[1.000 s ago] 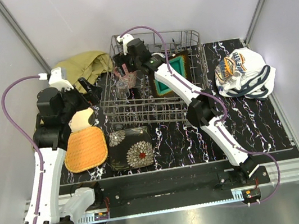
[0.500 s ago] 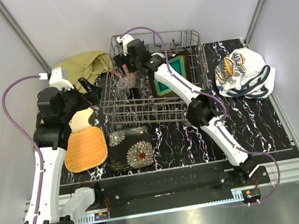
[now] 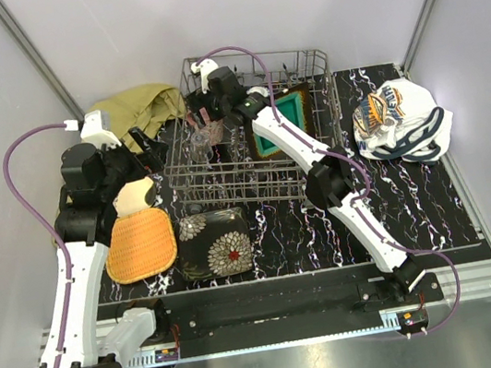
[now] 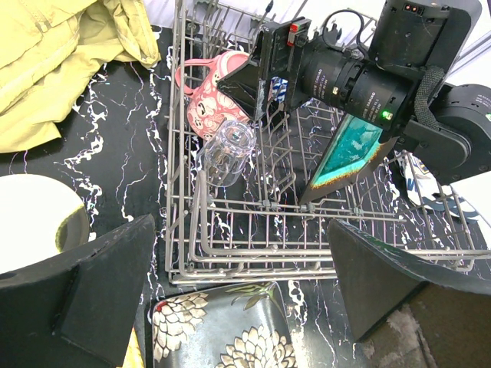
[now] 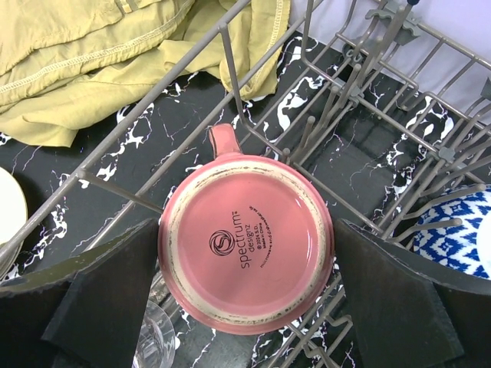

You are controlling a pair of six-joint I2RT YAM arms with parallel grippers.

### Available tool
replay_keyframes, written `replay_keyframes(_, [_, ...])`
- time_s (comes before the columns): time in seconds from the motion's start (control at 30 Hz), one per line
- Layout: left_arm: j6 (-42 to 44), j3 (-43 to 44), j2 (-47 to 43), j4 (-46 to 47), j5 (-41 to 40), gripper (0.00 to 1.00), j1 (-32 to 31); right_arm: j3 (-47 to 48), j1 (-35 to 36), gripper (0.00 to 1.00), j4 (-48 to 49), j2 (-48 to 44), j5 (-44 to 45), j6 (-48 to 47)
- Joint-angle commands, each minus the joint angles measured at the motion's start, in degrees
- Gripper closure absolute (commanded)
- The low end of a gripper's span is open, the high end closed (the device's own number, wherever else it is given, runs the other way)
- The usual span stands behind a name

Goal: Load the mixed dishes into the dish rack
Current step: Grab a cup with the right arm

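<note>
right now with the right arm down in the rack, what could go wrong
1. The open right fingers flank the upside-down pink cup; pulling out askew could snag it and tip it over.
2. The clear glass leans right beside that cup, so a bump might roll it.
3. The right arm reaches across the dish rack; the left fingers loading next may hit it.

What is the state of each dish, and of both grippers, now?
dish rack: partly loaded
pink cup: in rack, bottom showing
clear glass: in rack, tilted
teal square plate: in rack, on edge
orange woven plate: on table, flat
cream round plate: on table
dark floral plates: on table
left gripper: open, empty
right gripper: open, flanking pink cup
</note>
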Motion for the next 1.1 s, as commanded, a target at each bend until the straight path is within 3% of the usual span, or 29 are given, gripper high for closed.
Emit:
replay_keyframes(0.0, [1.1,0.0,-0.1,2.2,0.3,0.01,0.3,-0.4,0.5,0.0,-1.6,2.8,-0.3,0.2])
replay_keyframes(0.7, [1.0,-0.1,0.0,2.5,0.6,0.01,0.3,-1.5,0.5,0.0,-4.4,3.8,-1.2,-0.8])
replay_keyframes(1.07, [0.8,0.1,0.0,2.7,1.0,0.01,0.4,-4.1,0.6,0.0,-8.4,1.4,-2.1,-5.9])
